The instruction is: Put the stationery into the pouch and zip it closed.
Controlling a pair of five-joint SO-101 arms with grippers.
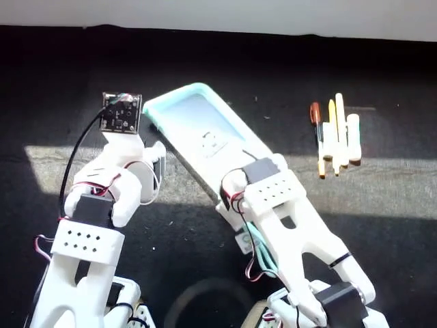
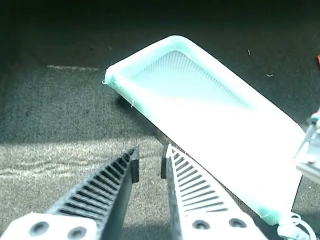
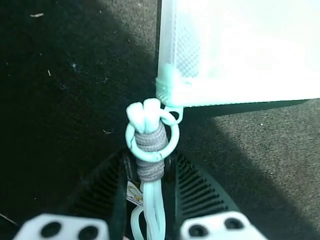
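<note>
A pale mint mesh pouch (image 1: 198,130) lies flat and diagonal on the dark mat. Several pens and markers (image 1: 334,140) lie side by side to its right, well apart from it. In the right wrist view my right gripper (image 3: 150,167) is shut on the pouch's mint zipper cord (image 3: 149,150), just off the pouch's corner (image 3: 172,85). From above, that cord (image 1: 254,247) runs under the right arm at the pouch's near end. My left gripper (image 2: 150,162) hovers over the mat beside the pouch's (image 2: 210,110) long edge, fingers a narrow gap apart with nothing between them.
A dark felt mat (image 1: 382,225) covers the table, with a sunlit band across its middle. A white strip (image 1: 273,14) marks the far edge. The left arm's camera board (image 1: 123,113) stands just left of the pouch's far corner.
</note>
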